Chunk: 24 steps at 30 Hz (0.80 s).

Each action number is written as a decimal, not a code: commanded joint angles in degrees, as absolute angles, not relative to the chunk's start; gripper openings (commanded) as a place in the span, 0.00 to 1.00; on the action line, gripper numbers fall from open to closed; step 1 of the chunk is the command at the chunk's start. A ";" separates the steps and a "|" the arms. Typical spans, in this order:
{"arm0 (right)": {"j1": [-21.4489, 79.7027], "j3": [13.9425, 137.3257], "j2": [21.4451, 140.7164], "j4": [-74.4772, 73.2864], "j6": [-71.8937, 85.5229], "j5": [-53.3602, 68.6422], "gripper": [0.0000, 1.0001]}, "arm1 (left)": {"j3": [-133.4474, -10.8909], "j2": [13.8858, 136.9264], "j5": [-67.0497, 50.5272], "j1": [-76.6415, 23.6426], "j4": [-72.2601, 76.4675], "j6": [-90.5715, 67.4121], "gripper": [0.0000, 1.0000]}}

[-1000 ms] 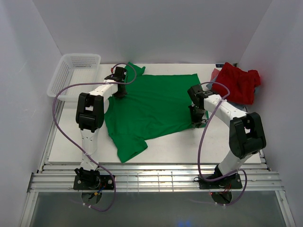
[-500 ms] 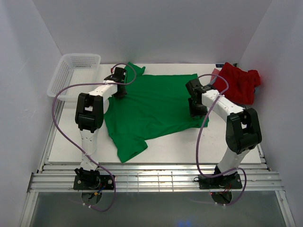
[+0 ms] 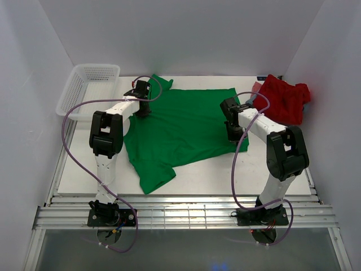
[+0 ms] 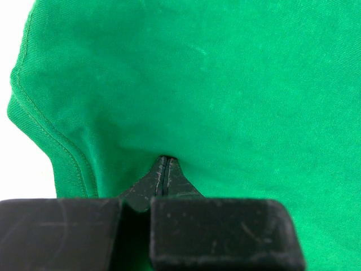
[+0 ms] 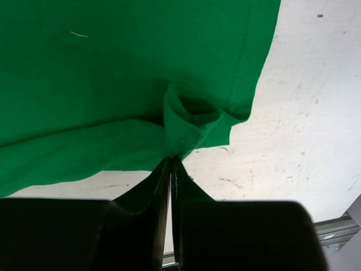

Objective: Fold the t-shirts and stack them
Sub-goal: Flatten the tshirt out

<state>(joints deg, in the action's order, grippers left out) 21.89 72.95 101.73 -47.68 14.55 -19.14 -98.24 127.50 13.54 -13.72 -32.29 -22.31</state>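
Bright green cloth t-shirt (image 3: 186, 127) is lying spread mostly flat across the middle of the white counter (image 3: 225, 178). One sleeve is poking out at the far left, and a flap is reaching toward the near-left edge.

Left tool (image 4: 164, 162) is sitting at the shirt's far-left side, just beside that sleeve. Fingers are pressed together with no gap showing. In the wrist view the tips are biting into green cloth that is puckering around them, close to a stitched edge, so it is pinching the green shirt.

Right tool (image 5: 171, 161) is working the shirt's right edge, near the near-right corner. Fingers are pressed together here too and are nipping a small raised fold of green fabric right at the double-stitched hem. Bare counter is showing just beside the fold.

Crumpled red cloth t-shirt (image 3: 285, 99) is sitting in a heap at the far-right corner, apart from the green one and untouched by either tool.

White plastic mesh basket (image 3: 73, 90) is sitting at the far-left corner, off the green shirt.
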 commanded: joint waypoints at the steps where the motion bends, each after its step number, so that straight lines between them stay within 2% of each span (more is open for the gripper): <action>1: 22.06 71.81 99.50 -48.60 14.76 -20.04 0.08 | -95.80 127.79 12.04 -13.18 -35.51 -21.97 0.00; 15: 26.89 64.78 87.02 -57.39 21.09 -16.61 0.08 | -95.80 128.58 10.99 -13.18 -35.33 -22.24 0.00; 24: 31.55 53.45 83.41 -57.74 26.18 -11.69 0.08 | -96.33 128.58 10.28 -13.18 -35.33 -22.15 0.00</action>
